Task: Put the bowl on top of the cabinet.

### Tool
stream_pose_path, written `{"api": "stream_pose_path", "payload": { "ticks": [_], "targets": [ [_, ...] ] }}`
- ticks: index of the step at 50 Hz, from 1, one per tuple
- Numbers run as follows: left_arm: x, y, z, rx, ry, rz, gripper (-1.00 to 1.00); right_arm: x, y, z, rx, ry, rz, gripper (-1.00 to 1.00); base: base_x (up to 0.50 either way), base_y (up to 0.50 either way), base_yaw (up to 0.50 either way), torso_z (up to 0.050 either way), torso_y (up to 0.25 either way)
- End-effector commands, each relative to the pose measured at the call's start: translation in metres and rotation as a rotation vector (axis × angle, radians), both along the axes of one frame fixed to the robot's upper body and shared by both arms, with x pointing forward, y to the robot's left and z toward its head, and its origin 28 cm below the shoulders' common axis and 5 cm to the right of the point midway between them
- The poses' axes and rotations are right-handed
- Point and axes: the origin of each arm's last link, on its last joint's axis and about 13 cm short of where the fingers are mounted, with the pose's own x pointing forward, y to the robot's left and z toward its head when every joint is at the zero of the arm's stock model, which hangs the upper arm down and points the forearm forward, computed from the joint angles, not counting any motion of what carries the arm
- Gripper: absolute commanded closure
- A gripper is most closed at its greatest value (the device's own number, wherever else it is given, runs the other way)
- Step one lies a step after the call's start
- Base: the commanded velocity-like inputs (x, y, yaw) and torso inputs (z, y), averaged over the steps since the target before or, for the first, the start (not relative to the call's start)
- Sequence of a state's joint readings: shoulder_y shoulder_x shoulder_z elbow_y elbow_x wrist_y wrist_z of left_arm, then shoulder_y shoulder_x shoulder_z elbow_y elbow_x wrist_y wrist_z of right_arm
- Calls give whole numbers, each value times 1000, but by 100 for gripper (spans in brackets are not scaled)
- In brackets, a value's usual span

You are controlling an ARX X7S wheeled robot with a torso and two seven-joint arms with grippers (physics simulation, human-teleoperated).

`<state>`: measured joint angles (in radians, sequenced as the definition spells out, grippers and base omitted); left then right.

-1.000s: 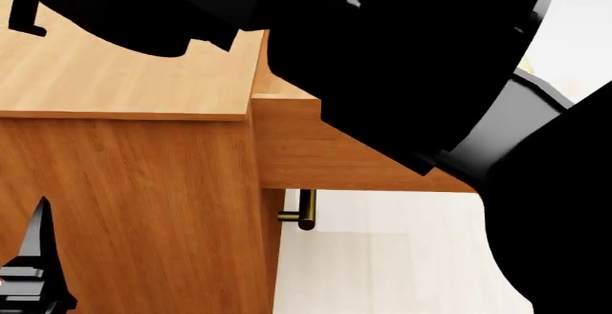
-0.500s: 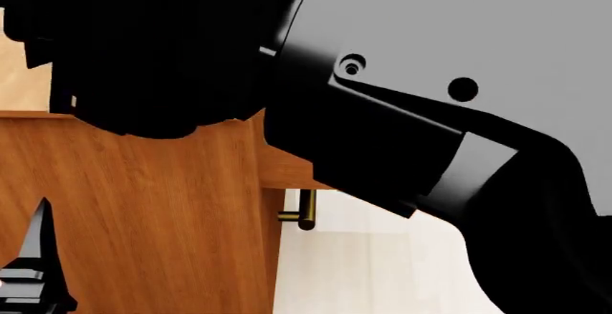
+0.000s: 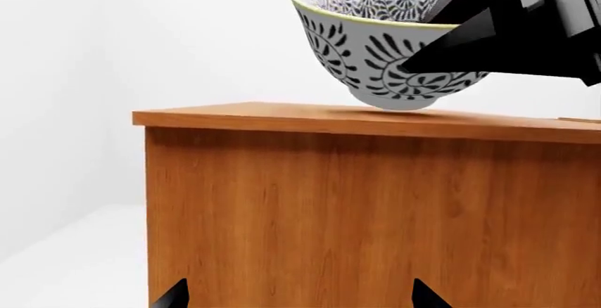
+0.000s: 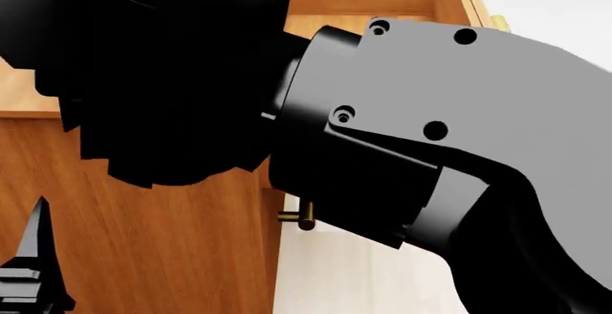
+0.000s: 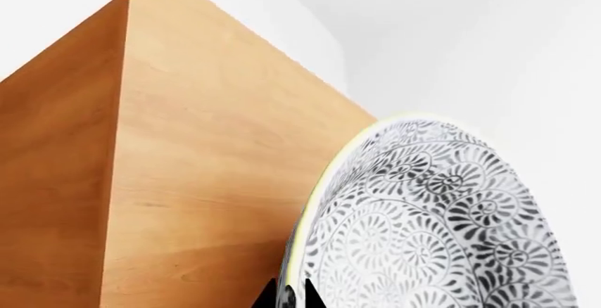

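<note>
- The right gripper [image 3: 441, 37] is clamped on the bowl's rim: in the left wrist view one dark finger [image 3: 460, 41] lies against the outer wall and the other reaches over the rim inside.
- In the right wrist view a dark fingertip [image 5: 286, 294] shows at the rim, with the patterned inside of the bowl [image 5: 432, 223] filling the frame beside it.
- The bowl [image 3: 390, 37] is tilted, its foot at or just above the cabinet top; a faint shadow lies under it, and I cannot tell whether it touches.
- It sits over the top's flat surface, set in from the visible corner.
- The cabinet [image 3: 376, 202] stands on a pale floor [image 3: 75, 259]; its wood-grain side fills the left wrist view.
- The left gripper [image 3: 295, 297] hangs low beside that side panel, its two tips well apart and holding nothing.
- In the head view the right arm [image 4: 431, 135] blocks most of the cabinet [image 4: 172, 249]; a brass handle [image 4: 304, 217] peeks out below it, and the left gripper [image 4: 34, 271] shows at the lower corner.
</note>
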<state>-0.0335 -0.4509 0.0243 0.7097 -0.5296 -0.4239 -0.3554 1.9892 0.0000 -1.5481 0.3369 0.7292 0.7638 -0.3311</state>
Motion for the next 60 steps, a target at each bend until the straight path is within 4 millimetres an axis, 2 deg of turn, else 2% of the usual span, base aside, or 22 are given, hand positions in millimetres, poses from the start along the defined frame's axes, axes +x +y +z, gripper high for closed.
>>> {"api": "stream_pose_path", "payload": {
  "ticks": [1, 19, 20, 49, 54, 60],
  "targets": [
    [-1, 0, 1, -3, -4, -1, -100, 5, -1, -11, -42, -18, -9, 100, 0, 0, 0, 0, 0],
    [0, 1, 0, -4, -4, -1, -100, 5, 0, -12, -48, -25, 6, 100, 0, 0, 0, 0, 0],
    [-1, 1, 0, -6, -4, -1, -100, 4, 1, -10, -45, -26, 18, -100, 0, 0, 0, 0, 0],
    [-4, -1, 1, -5, -12, -11, -100, -5, 4, 7, -46, -76, 34, -100, 0, 0, 0, 0, 0],
    [-4, -1, 1, -4, -11, -12, -100, -11, 5, 17, -39, -96, 46, -100, 0, 0, 0, 0, 0],
    [-5, -4, 0, 5, -10, -22, -100, -25, 6, 46, -5, -151, 68, -100, 0, 0, 0, 0, 0]
  ]
}}
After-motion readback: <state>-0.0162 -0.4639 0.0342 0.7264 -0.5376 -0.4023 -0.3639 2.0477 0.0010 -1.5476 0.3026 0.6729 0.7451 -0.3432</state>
